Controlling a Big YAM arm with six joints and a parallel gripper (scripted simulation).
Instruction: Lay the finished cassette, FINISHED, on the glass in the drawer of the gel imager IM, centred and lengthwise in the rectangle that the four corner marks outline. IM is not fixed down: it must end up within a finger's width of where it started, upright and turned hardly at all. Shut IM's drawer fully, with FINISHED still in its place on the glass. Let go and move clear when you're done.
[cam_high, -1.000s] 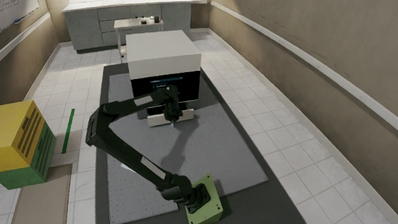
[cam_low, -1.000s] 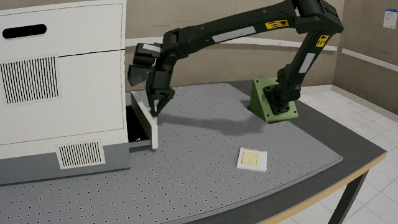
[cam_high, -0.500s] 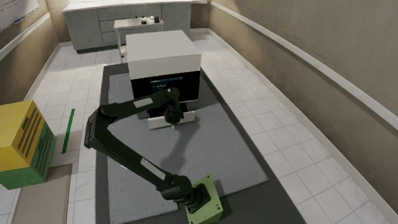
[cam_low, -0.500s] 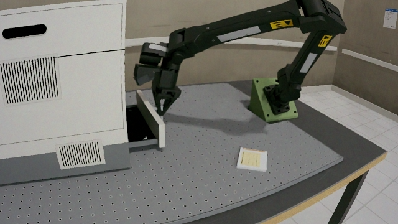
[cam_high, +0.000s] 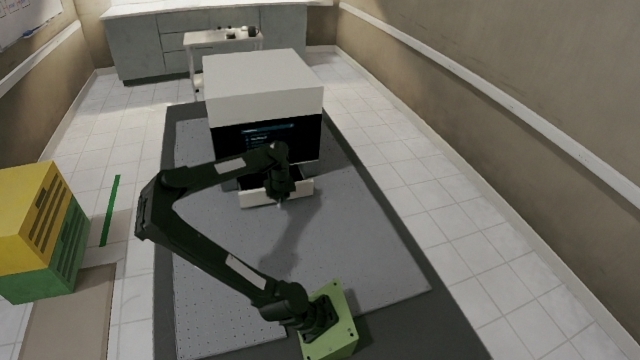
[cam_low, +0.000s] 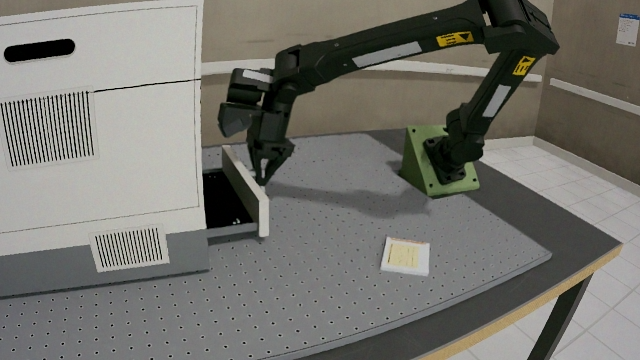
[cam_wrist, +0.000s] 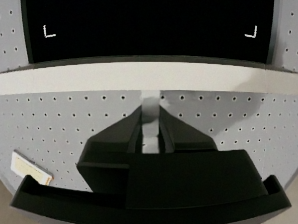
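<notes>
The gripper (cam_high: 280, 199) (cam_low: 262, 181) (cam_wrist: 150, 109) has its fingers clamped on the pale drawer handle (cam_wrist: 151, 97). Beyond it, the drawer (cam_high: 252, 198) (cam_low: 243, 181) (cam_wrist: 125, 76) stands partly open from the upright white imager (cam_high: 262, 75) (cam_low: 135, 130), two white corner marks (cam_wrist: 48, 33) visible on its black glass. The cassette (cam_low: 404, 257) (cam_wrist: 31, 168), white with a yellowish panel, lies flat on the perforated grey board (cam_high: 360, 245) (cam_low: 310, 285) (cam_wrist: 200, 109), well apart from the drawer.
</notes>
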